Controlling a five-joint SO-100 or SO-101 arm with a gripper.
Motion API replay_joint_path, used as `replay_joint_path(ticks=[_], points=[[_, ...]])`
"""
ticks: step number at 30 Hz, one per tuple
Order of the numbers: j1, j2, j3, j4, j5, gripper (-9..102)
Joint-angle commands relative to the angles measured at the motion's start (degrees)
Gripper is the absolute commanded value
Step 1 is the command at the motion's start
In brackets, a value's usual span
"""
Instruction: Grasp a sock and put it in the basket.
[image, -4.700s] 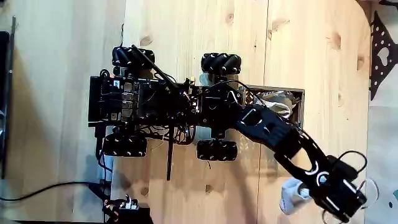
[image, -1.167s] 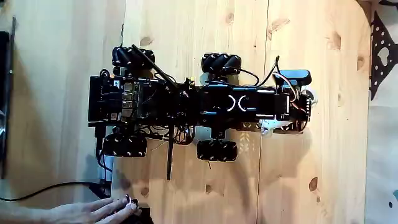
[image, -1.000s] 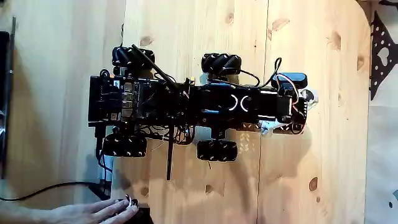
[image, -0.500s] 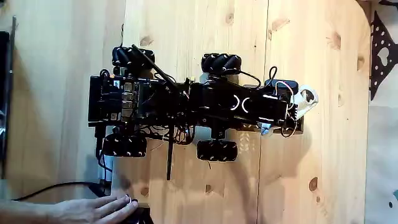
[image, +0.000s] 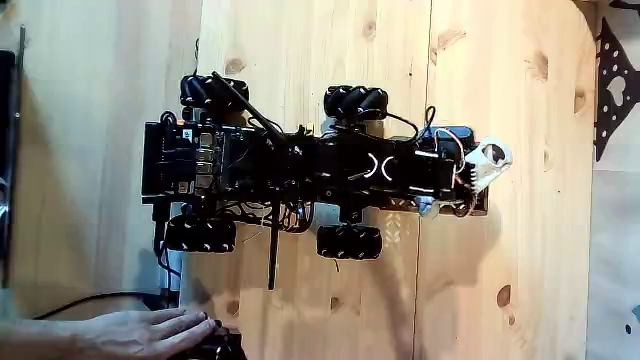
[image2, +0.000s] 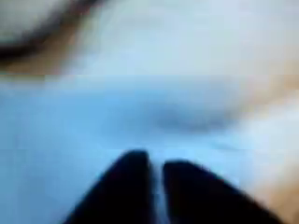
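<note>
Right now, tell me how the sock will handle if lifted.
The sock looks like soft pale cloth, so it would probably droop and fold, not hold shape. It is small beside the basket, so likely light. Blurred against the claw in the wrist view, it seems matte, hardly slippery.

Folded over the basket (image: 484, 205), the arm hides most of it in the fixed view. The wrist view is a pale blur of cloth; the jaws are shut. A hand (image: 150, 332) is cut off at the bottom edge.
</note>
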Motion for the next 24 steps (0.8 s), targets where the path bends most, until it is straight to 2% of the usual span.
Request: replay_joint_path(ticks=[1, 4, 6, 16, 20, 24], points=[[-2.99, 1.76, -12.13, 13.18, 2.64, 0], [-5.98, 3.78, -20.57, 20.39, 5.45, 0], [-8.26, 5.45, -20.39, 20.39, 7.73, 0], [-6.42, 16.70, 4.83, 2.20, 8.79, 0], [-4.83, 22.06, 10.99, -1.58, 9.49, 0], [-4.39, 25.49, 10.99, 6.15, 10.37, 0]])
